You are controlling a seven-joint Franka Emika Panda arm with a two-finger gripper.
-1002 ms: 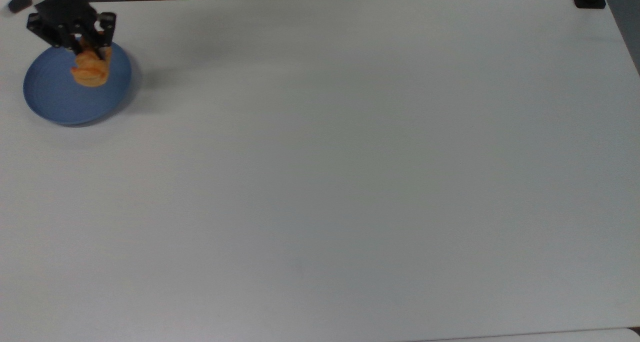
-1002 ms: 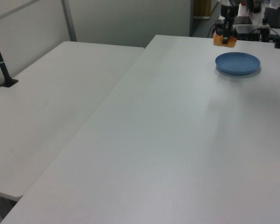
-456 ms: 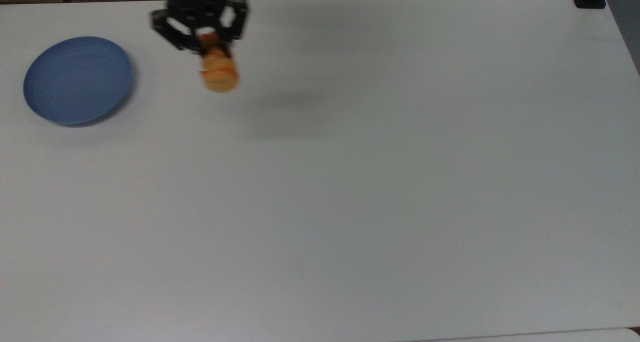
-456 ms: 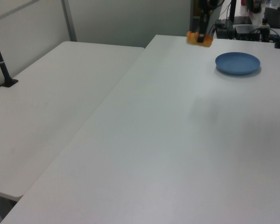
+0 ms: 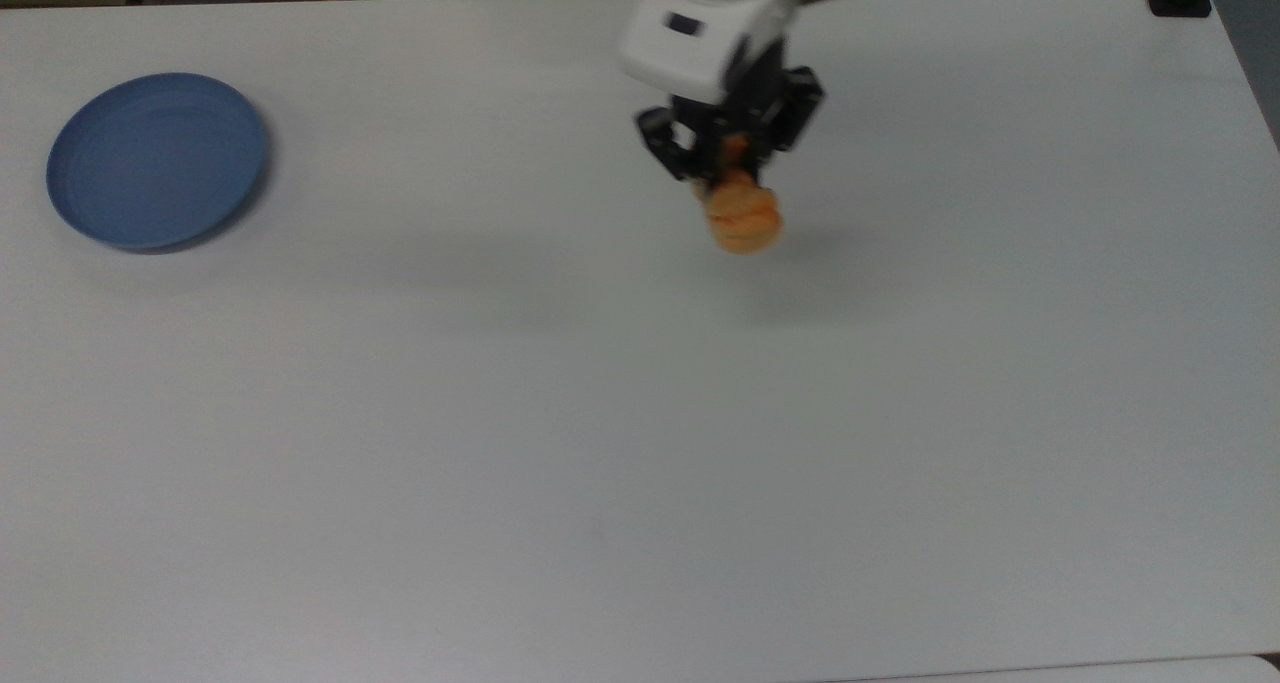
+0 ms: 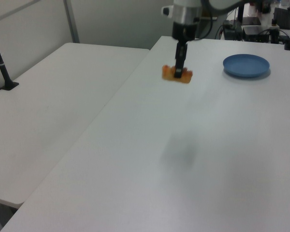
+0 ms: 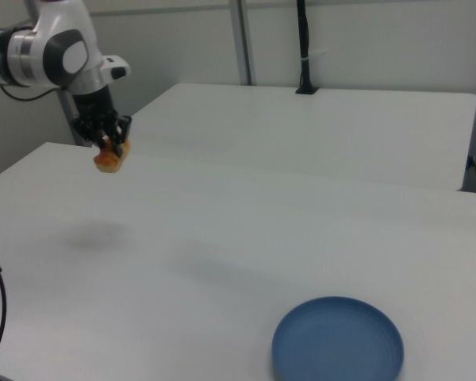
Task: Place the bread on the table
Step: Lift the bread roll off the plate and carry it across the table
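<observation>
We carry the bread point(image 5: 743, 218) pinched in the part-open gripper point(image 5: 731, 160), high above the table point(image 5: 640, 413) and well apart from the plate point(image 5: 155, 158), seeking bare surface to set it on.

table point(image 5: 640, 443): white, plain | on it: blue plate point(image 5: 157, 160), well apart from gripper point(image 5: 728, 163), toward the top view's left | under gripper: bare tabletop with faint shadow point(image 5: 790, 308)
</observation>
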